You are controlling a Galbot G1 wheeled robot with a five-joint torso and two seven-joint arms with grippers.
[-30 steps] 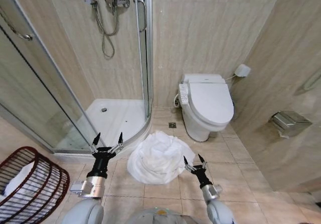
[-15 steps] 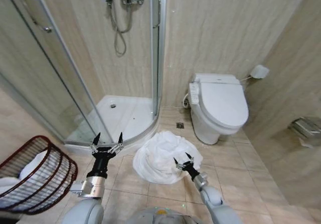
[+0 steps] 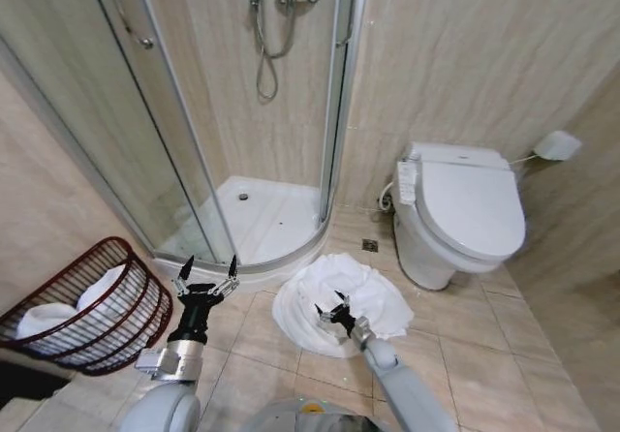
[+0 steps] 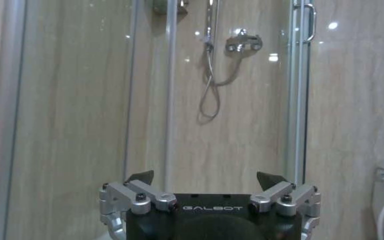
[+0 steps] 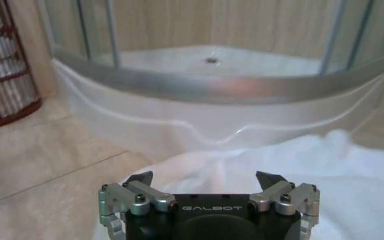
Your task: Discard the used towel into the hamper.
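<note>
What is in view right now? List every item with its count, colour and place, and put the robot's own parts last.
towel: one, white, crumpled on the floor tiles in front of the shower.
hamper: one, dark red-brown wire, on the floor at the robot's left, white cloth already inside.
shower enclosure: one, glass with silver frame, ahead on the left, white tray at its base.
shower hose: one, silver, hanging on the wall inside.
toilet: one, white, lid shut, ahead on the right.
left gripper: one, black and silver, open, raised beside the hamper.
right gripper: one, black and silver, open, over the towel.
</note>
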